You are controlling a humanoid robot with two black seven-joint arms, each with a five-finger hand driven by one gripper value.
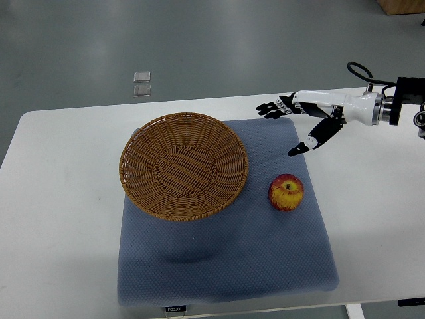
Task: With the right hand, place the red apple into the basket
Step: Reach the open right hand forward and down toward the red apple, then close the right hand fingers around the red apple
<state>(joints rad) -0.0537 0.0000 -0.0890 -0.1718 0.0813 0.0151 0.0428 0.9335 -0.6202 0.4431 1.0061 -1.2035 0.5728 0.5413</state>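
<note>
One apple (286, 193) below right hand (300, 118)

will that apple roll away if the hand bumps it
Probably a little: the apple is round and sits stem-up on a soft-looking blue mat, which should slow it. Its skin looks smooth, so the open right hand may slip.

You have a red apple (286, 193) with yellow patches sitting upright, stem hollow facing up, on the blue-grey mat (265, 259), close to the mat's right edge and about midway along it. Just to its left, not touching, you see the round woven wicker basket (184, 165), brown, shallow, open side up and holding nothing, resting on the mat's far left part, its rim overhanging the mat's left edge slightly.
</note>
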